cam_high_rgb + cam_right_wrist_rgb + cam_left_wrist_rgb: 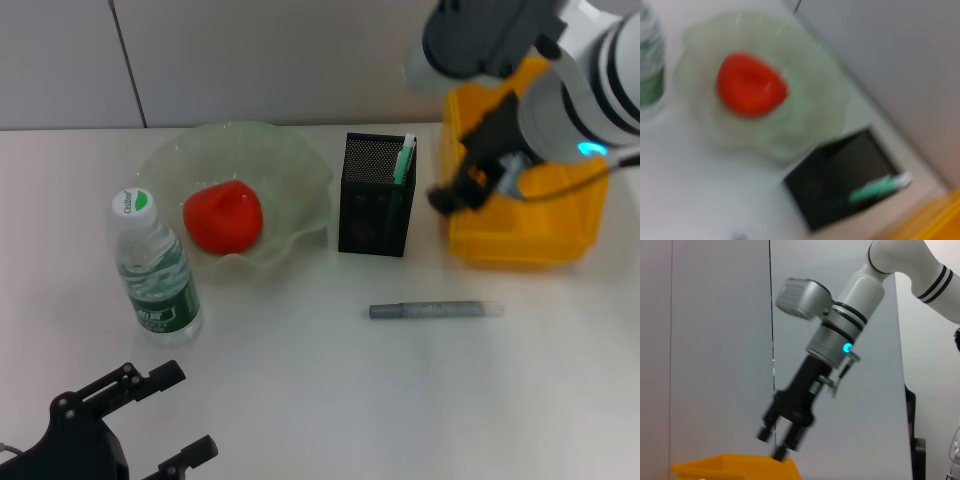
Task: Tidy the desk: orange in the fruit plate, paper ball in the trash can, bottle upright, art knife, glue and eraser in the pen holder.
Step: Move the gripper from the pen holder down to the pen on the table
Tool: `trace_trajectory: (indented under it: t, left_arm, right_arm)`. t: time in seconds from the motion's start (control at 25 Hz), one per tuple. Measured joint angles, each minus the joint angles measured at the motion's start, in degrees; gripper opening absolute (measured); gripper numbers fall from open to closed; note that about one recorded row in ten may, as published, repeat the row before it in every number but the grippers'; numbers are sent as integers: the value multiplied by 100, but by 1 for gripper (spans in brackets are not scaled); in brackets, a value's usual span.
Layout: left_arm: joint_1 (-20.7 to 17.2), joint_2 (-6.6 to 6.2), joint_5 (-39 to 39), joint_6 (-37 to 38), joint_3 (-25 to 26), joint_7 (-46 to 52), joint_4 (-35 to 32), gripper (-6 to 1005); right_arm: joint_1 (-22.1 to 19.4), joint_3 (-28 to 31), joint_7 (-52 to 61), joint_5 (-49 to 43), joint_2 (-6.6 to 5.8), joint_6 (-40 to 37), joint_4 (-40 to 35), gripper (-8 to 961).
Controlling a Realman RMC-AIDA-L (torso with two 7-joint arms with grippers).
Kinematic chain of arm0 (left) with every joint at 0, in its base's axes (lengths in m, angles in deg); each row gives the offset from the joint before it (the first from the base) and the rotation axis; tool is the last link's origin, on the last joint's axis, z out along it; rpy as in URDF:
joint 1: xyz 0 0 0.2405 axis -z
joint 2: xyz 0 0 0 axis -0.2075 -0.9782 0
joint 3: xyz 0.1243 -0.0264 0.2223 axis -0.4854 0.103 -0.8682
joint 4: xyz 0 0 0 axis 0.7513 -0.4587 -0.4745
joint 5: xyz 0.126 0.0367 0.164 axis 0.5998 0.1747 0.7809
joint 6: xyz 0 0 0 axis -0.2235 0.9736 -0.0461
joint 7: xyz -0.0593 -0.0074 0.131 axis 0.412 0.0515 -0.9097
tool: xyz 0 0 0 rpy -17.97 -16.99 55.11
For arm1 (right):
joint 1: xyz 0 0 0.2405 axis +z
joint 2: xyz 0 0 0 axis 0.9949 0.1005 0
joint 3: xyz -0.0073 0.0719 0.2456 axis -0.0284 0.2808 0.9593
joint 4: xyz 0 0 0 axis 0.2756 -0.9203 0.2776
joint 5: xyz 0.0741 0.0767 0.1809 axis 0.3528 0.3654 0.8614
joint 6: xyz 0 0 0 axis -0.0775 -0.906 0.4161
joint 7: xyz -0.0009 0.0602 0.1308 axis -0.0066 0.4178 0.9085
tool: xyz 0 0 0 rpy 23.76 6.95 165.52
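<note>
The orange [222, 217] lies in the pale green glass fruit plate [300, 165]. The water bottle [155, 270] stands upright left of the plate. The black mesh pen holder [377, 195] holds a green and white stick [404, 160]. A grey stick-shaped item [435, 310], knife or glue, lies on the table in front of it. My right gripper [462, 195] hangs open and empty over the left rim of the yellow trash can [525, 240]; it also shows in the left wrist view [774, 442]. My left gripper [185, 415] is open, parked at the near left. No paper ball or eraser shows.
The right wrist view shows the orange [751, 85], plate [810, 105], pen holder [840, 185], bottle [650, 65] and a corner of the trash can [932, 220]. A grey wall runs behind the white table.
</note>
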Motion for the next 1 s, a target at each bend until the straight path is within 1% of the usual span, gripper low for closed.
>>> trace_trajectory:
  t: [0.08,0.16,0.32,0.36,0.4,0.48,0.56,1.0]
  left_arm:
    - [3,-6,-1,0,5,0,14,671]
    - [3,-6,-1,0,5,0,14,671]
    - [4,10,0,-6,31,0,23,671]
    - [4,10,0,-6,31,0,23,671]
    - [4,10,0,-6,31,0,23,671]
    - [0,15,0,-3,42,9,0,671]
    - [-4,16,0,0,46,8,12,671]
    - [-48,49,0,-40,51,5,46,671]
  right_arm:
    - [-11,1,-115,61,-1,-371,-38,575]
    - [-34,-4,-279,110,-1,-583,-190,657]
    - [-138,-46,-610,173,1,-568,-556,708]
    - [-184,-48,-804,329,9,-446,-760,720]
    - [-184,-48,-804,329,9,-446,-760,733]
    - [-198,-49,-962,463,10,-301,-1035,758]
    - [-161,-49,-1213,528,5,-110,-1382,757]
    - [4,129,-1958,575,-7,246,-1947,752]
